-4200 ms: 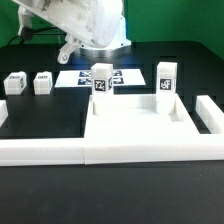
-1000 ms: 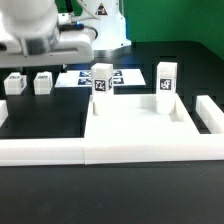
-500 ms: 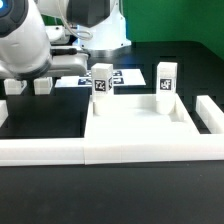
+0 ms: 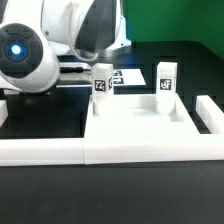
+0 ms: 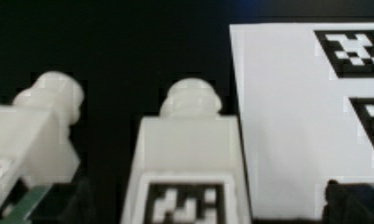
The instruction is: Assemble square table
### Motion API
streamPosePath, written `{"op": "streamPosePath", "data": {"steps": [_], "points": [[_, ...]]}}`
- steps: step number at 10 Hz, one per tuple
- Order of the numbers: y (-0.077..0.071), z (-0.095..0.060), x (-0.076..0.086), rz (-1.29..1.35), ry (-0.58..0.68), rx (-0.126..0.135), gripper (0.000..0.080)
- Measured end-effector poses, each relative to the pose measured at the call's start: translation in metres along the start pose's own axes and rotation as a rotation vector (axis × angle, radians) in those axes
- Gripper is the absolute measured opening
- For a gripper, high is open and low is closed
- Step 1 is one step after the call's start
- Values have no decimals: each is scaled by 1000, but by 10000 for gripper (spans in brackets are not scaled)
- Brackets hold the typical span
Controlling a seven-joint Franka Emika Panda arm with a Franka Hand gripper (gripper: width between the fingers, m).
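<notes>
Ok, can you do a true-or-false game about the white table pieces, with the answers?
1. Two legs stand upright on the tabletop. True.
2. The wrist view shows three loose legs. False: two loose legs lie on the black table.
3. The marker board lies beside the loose legs. True.
4. All four legs are on the tabletop. False: only two are.
</notes>
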State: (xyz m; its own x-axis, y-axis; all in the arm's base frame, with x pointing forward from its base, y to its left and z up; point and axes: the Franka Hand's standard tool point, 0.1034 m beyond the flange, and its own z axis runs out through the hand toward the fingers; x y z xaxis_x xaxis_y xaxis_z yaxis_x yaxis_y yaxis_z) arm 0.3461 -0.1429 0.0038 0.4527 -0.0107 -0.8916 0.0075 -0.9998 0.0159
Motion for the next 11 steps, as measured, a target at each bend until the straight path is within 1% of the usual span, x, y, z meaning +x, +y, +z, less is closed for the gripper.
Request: {"op": "streamPosePath", "data": {"steps": [1, 2, 3, 4, 5, 9, 10, 11], "points": [[0, 1, 0, 0, -3, 1, 649], [0, 1, 0, -2, -2, 0, 537], [0, 1, 0, -3, -2, 0, 398], [0, 1, 0, -3, -2, 0, 398], [0, 1, 0, -3, -2, 0, 282], [0, 1, 0, -4, -2, 0, 285], [0, -4, -3, -21, -4, -3, 285], [0, -30, -18, -63, 5, -5, 286]]}}
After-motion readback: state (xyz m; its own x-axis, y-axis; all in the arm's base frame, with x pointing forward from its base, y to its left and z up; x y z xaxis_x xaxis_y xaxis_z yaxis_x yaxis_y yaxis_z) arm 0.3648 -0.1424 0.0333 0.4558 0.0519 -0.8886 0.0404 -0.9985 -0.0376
